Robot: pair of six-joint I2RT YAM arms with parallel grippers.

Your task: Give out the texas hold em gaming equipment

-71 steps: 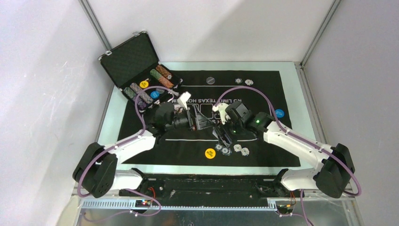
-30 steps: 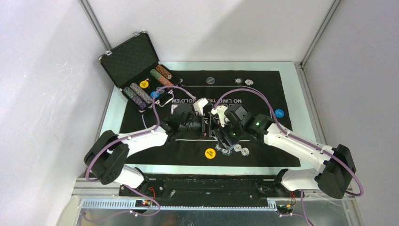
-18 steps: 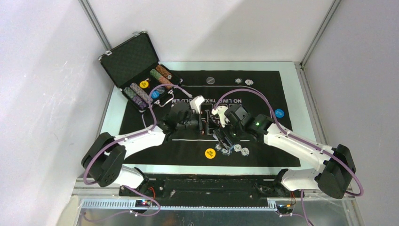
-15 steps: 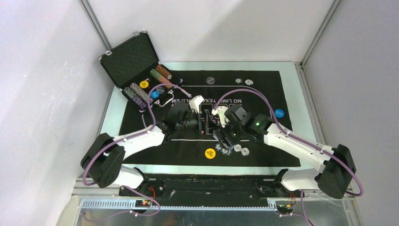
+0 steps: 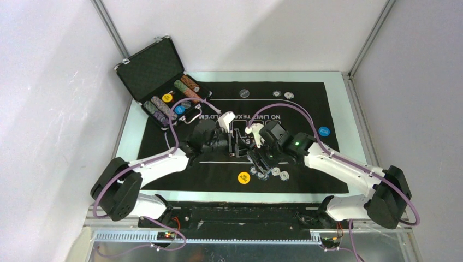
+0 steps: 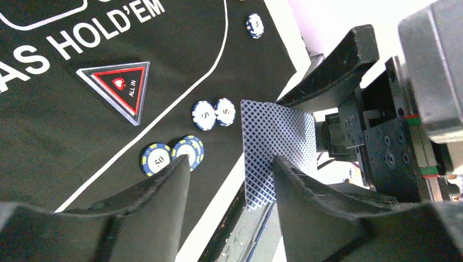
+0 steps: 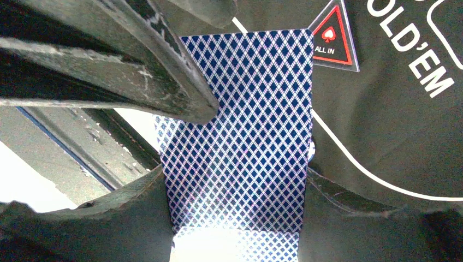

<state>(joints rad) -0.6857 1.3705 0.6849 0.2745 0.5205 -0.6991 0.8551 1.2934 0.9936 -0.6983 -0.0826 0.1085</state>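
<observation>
My right gripper [image 7: 235,218] is shut on blue-backed playing cards [image 7: 240,125] and holds them upright above the mat's near middle. My left gripper [image 6: 229,161] is open, and one of its fingers [image 7: 164,82] lies across the cards' upper left corner. In the left wrist view the cards [image 6: 275,136] stand at its right finger. The red-black triangle marker [image 6: 121,87] lies on the mat. Several small chips [image 6: 203,114] lie near it. A yellow disc [image 5: 243,177] lies at the mat's near edge. In the top view the left gripper [image 5: 236,143] and right gripper [image 5: 253,154] meet.
An open black case [image 5: 155,68] at the far left holds rows of chips, a yellow disc [image 5: 167,98] and a blue disc [image 5: 179,109]. On the black mat [image 5: 218,169] are a blue disc [image 5: 324,131] at right, a black disc [image 5: 244,94] and two chips [image 5: 283,95] at the far side.
My left arm has swung right toward the right gripper, bringing its open fingers up to the held cards. The right gripper has barely moved.
</observation>
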